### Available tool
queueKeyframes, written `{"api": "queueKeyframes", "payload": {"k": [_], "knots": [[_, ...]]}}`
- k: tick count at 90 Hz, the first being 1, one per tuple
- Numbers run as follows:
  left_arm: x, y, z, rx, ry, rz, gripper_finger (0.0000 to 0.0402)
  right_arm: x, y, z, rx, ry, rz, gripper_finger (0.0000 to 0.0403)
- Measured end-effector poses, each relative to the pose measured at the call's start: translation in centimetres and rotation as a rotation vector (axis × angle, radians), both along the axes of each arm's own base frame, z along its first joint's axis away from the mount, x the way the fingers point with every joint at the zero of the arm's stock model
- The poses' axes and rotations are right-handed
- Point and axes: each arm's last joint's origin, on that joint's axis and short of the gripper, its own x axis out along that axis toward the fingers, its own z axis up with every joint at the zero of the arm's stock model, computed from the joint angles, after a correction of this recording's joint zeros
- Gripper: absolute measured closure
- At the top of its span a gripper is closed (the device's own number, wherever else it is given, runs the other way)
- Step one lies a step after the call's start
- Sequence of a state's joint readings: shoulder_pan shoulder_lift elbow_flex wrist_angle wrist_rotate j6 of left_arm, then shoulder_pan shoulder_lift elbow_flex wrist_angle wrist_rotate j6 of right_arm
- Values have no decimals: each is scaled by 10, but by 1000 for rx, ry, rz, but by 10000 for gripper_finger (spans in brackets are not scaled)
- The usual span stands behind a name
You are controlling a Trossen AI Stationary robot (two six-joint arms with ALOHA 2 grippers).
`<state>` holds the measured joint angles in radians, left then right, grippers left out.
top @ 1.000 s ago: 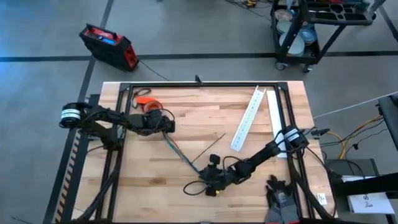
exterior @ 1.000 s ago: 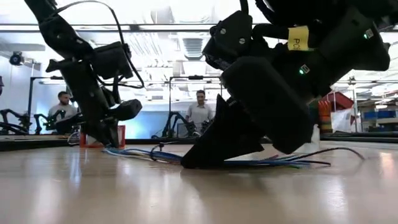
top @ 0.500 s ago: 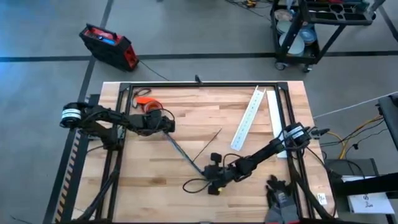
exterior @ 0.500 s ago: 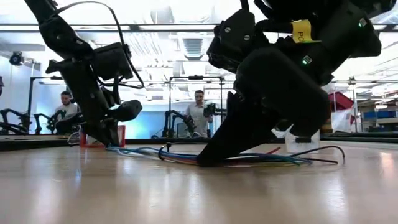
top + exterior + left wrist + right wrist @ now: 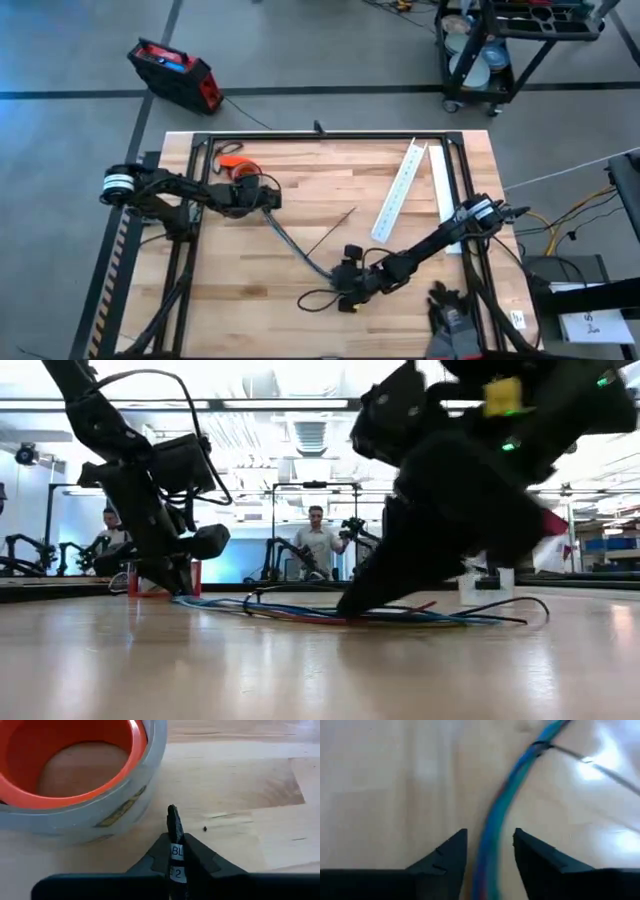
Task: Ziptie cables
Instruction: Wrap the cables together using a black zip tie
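The left gripper (image 5: 268,198) is sitting low on the table (image 5: 400,300), just beside the orange tape roll (image 5: 65,765). Its 2 fingers (image 5: 192,855) are pinching one end of the cables (image 5: 292,243). The cables are lying on the wood in a long line, running from the left gripper toward the front middle of the table. The right gripper (image 5: 345,283) is reaching down at the other end. Its 2 fingers (image 5: 445,855) are sitting a little apart, one on each side of the blue and green cables, not squeezing them. The ziptie (image 5: 600,767) is wrapping around the cables, and its thin tail is sticking out to one side. 2 people (image 5: 318,545) are standing in the room behind the table.
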<state>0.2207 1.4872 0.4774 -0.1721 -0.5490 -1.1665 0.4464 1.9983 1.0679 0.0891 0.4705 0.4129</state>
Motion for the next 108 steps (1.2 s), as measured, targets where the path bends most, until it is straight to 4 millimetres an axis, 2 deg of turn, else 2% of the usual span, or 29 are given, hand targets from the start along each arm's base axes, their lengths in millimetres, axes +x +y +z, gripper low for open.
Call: {"api": "queueKeyframes", "payload": {"k": [12,23,33,49,54,74,84,94,108], "knots": [[1,0,0,1,-5,-3,383,6,-5,-10,-4,-13,-13,229],[1,0,0,2,-7,-4,376,9,-6,-17,42,-2,12,243],[1,0,0,6,-5,-6,382,8,-6,-18,57,32,33,282],[-1,-1,-1,9,-3,-5,385,3,-3,-16,64,80,76,382],[-2,-1,-1,7,3,-4,385,3,-2,-16,72,94,93,394],[-2,-1,-2,5,14,-5,385,-1,1,-14,84,119,107,400],[-2,-1,-2,9,10,-6,385,-2,2,-13,97,121,117,389],[1,-1,0,19,19,-45,368,-3,3,-7,108,126,133,363],[5,-1,4,8,53,-148,319,-11,5,12,141,167,211,300]]}}
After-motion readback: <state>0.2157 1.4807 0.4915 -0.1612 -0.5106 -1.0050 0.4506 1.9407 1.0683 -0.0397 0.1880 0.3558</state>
